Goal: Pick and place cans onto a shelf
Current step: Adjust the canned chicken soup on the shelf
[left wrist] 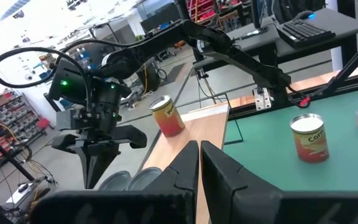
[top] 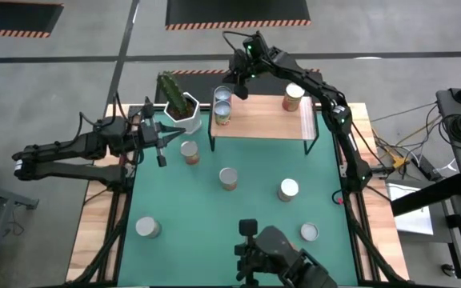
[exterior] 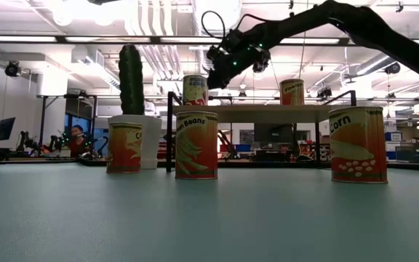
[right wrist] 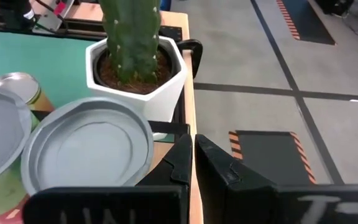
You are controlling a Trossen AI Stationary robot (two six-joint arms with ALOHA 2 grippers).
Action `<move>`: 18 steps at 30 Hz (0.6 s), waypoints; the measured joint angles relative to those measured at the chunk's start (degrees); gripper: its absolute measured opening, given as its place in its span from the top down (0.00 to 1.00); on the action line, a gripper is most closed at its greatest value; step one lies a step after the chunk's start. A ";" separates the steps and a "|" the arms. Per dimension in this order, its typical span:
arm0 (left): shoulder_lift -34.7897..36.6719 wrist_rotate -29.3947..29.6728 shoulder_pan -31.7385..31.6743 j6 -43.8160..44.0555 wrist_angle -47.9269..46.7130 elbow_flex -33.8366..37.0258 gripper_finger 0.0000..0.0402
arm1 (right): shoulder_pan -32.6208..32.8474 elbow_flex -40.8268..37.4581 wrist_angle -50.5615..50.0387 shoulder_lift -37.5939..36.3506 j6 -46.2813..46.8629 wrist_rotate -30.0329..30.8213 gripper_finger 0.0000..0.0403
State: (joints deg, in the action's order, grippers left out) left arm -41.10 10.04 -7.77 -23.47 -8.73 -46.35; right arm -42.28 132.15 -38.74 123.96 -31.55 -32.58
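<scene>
The dark two-finger right gripper point(top: 239, 90), its fingers pressed together on nothing, is held above the far left corner of the low light-wood shelf on black legs point(top: 264, 125), just beside two silver-topped tin cans point(top: 222, 105) standing there; a third can point(top: 293, 98) is seen near the shelf's far right. Five cans point(top: 227, 178) are scattered on the green mat point(top: 214, 216). The left gripper point(top: 165, 138), likewise closed and empty, is held beside the white hexagonal cactus pot point(top: 182, 114).
</scene>
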 joint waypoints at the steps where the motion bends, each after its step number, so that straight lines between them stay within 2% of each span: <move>1: -0.01 0.00 0.00 -0.01 -0.01 0.00 1.00 | 0.00 -0.16 -0.02 0.00 0.02 0.00 0.98; 18: -0.04 -0.02 0.00 -0.04 -0.04 0.00 1.00 | 0.65 -1.06 -1.58 -0.09 0.03 -3.46 0.98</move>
State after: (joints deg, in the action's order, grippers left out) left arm -41.15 10.02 -7.77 -23.51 -8.77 -46.35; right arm -41.63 131.09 -40.32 123.87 -31.52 -36.04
